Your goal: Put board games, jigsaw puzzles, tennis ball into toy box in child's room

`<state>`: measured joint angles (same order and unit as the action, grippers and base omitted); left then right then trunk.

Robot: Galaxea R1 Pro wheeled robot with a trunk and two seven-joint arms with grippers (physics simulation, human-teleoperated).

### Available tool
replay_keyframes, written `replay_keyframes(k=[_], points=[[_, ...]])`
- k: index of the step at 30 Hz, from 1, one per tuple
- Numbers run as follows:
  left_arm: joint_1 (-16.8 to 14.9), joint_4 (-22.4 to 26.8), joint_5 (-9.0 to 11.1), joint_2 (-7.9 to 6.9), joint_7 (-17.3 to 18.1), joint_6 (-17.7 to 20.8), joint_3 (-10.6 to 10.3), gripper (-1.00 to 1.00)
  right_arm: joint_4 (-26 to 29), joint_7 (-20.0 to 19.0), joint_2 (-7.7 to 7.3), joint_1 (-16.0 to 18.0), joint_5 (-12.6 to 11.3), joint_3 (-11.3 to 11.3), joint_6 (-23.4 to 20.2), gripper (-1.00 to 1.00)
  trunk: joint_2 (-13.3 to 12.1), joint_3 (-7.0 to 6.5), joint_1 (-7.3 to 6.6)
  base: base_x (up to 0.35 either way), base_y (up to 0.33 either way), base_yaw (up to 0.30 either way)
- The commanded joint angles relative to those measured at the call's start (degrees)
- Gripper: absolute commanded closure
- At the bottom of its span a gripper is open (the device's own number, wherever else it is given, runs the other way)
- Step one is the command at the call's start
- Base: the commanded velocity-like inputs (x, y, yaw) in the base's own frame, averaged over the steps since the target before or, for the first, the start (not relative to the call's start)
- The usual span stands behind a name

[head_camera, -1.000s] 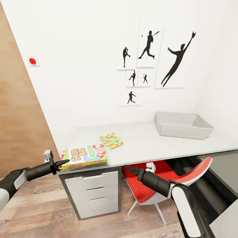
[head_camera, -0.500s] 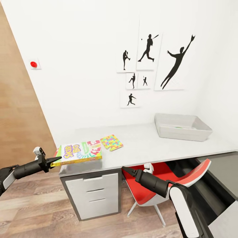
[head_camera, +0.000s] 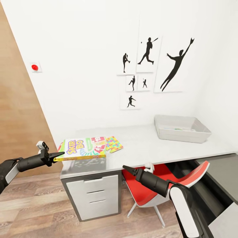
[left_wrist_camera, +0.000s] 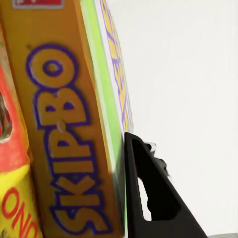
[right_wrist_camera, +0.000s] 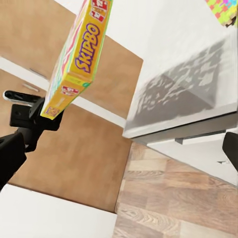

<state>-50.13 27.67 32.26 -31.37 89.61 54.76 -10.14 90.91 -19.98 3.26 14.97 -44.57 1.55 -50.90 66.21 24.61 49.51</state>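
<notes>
Head view: the left gripper [head_camera: 59,155] pinches one end of the SKIP BO box [head_camera: 84,148], which since a second ago has risen off the table [head_camera: 155,147] and now hangs level above its near corner, so transport to the toy box [head_camera: 182,128] can begin. A jigsaw puzzle [head_camera: 114,144] lies on the table just beyond the game. The toy box sits at the table's far end; something small and greenish lies inside, too blurred to name. The right gripper [head_camera: 125,168] hangs below the table edge, fingers spread wide apart, holding nothing.

Left wrist view: a finger [left_wrist_camera: 156,198] presses the game's face.

Right wrist view: the game hangs clear of the table, casting a shadow.

Left end effector [head_camera: 59,155] clamped; right end effector [head_camera: 126,169] open
</notes>
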Motion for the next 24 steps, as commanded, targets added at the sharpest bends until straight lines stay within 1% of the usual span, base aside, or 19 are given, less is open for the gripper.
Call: replay_keyframes(k=[1,6,12,14,21,24], points=[[-0.1,0.0,0.1,-0.07,0.4,0.6,-0.3,1.00,0.0,-0.3,0.02,0.0,0.3,-0.1,0.1,-1.00,-0.4,-0.12,-0.22,0.000,0.000,0.000],[0.0,0.0,0.0,-0.17,0.4,0.6,-0.3,1.00,0.1,-0.4,0.01,0.0,0.0,0.1,2.8,-1.00,-2.4,-1.02,-1.32,0.000,0.000,0.000],[0.0,-0.1,0.0,-0.19,0.4,0.6,-0.3,1.00,0.1,-0.5,-0.02,0.0,-0.1,0.3,3.0,-1.00,-4.8,-2.09,-2.64,0.000,0.000,-0.028],[0.0,-0.1,0.0,-0.18,0.4,0.6,-0.3,1.00,0.1,-0.5,-0.06,0.0,-0.2,0.2,3.0,-1.00,-5.6,-2.45,-3.08,0.000,0.000,-0.166],[0.0,-0.1,0.0,-0.18,0.4,0.6,-0.3,1.00,0.1,-0.5,-0.11,0.0,-0.4,0.0,2.9,-1.00,-8.4,-3.68,-4.62,0.000,0.000,-0.262],[0.0,-0.1,0.0,-0.18,0.4,0.6,-0.3,1.00,0.1,-0.6,-0.10,0.0,-0.4,0.2,3.0,-1.00,-9.6,-4.19,-5.27,0.000,0.000,-0.131]])
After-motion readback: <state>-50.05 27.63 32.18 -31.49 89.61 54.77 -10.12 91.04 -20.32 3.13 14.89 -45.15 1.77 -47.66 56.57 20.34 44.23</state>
